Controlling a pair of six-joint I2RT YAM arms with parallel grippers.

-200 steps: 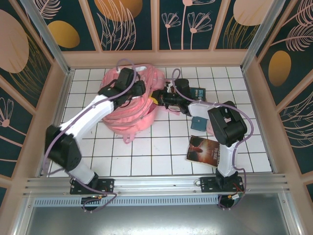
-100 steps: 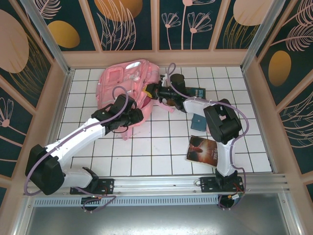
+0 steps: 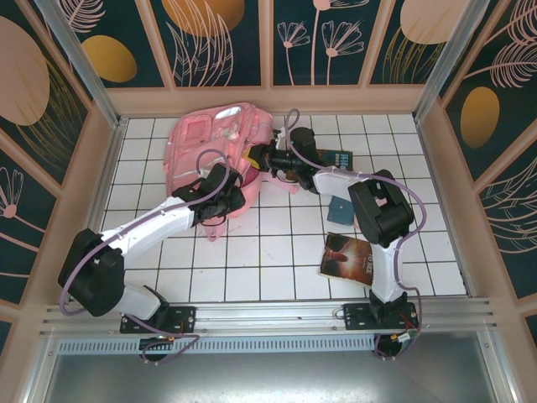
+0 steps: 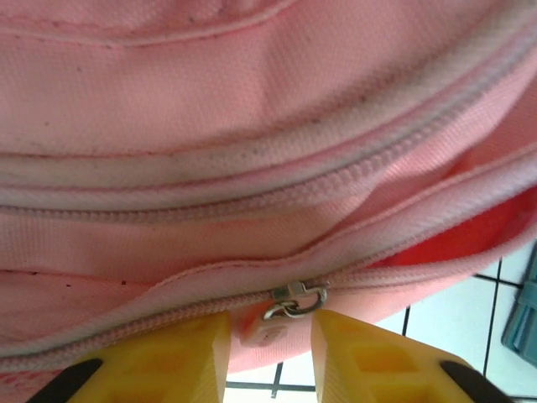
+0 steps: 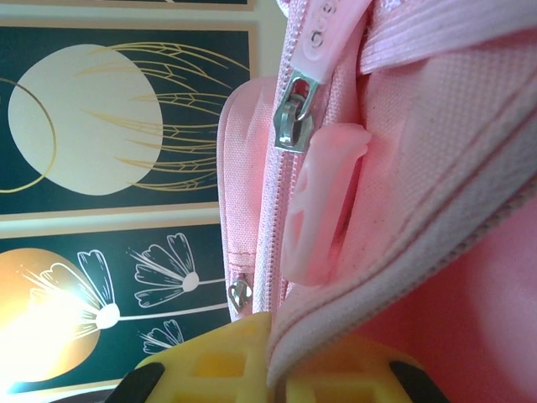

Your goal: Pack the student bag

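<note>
White square tiles cover the surface [image 3: 277, 252], walled by dark floral panels [image 3: 319, 42], and the pink student bag [image 3: 201, 138] lies near its far edge, left of the middle. The left gripper [image 4: 268, 357] stands part-spread at the bag's zip, its yellow fingers [image 4: 168, 357] on either side of the pink zipper pull tab [image 4: 258, 330] without clamping it. At the bag's right side, the right gripper [image 5: 268, 378] is pressed together on a fold of bag fabric below a metal zipper slider [image 5: 294, 109].

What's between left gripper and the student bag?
Left wrist view: the pink zipper pull of the student bag, hanging from its metal slider, sits between the jaws of the left gripper; otherwise bare.
</note>
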